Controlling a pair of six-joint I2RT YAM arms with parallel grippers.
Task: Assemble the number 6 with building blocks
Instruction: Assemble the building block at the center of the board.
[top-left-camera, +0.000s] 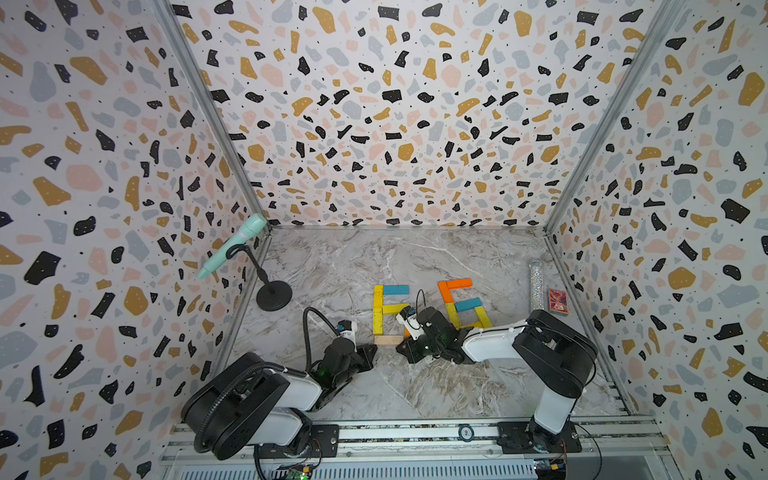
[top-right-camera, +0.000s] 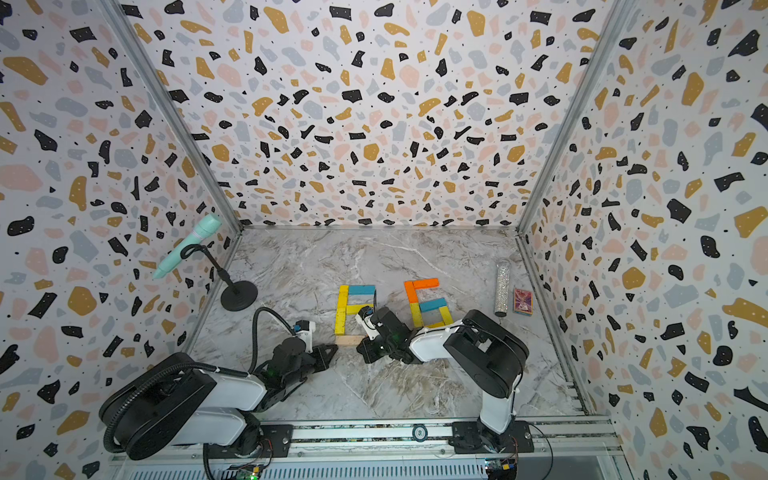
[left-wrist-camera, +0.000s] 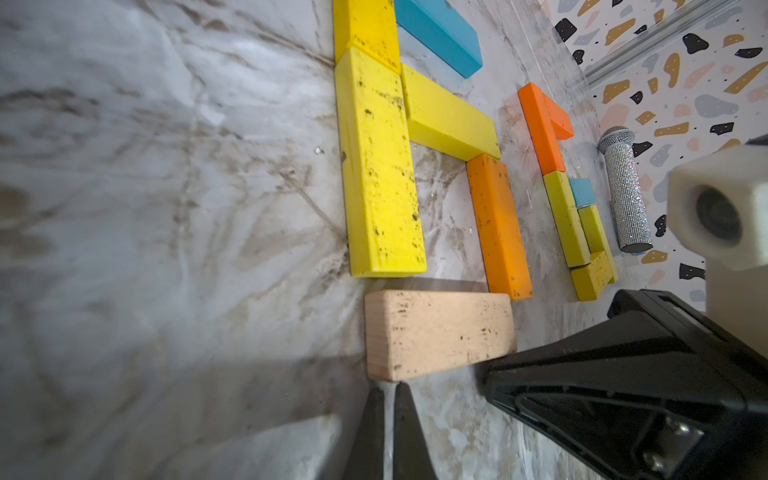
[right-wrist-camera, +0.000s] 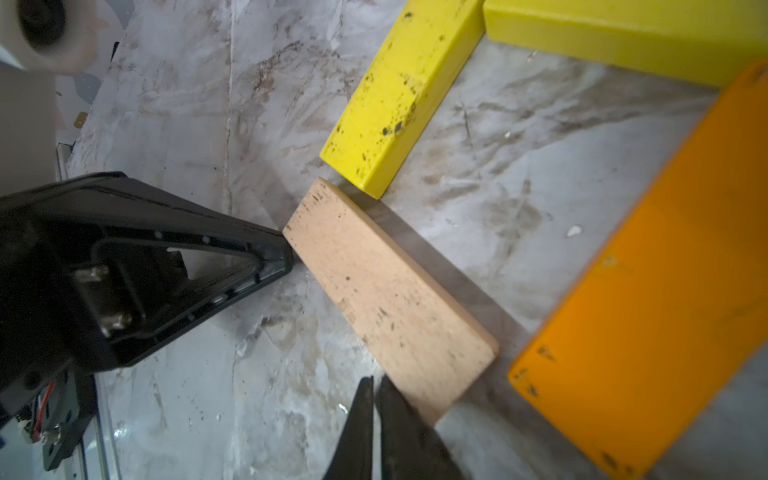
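Mint microphone (top-left-camera: 232, 245) on black stand (top-left-camera: 274, 296), glittery tube (top-left-camera: 536, 286) beside red patterned box (top-left-camera: 557, 301)

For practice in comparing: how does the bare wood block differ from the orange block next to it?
The wood block is unpainted; the orange block is painted. The wood block lies across the foot of the six; the orange block runs up its side. The shut left hand and right hand sit at the wood block, not the orange block. Both are flat planks on the table.
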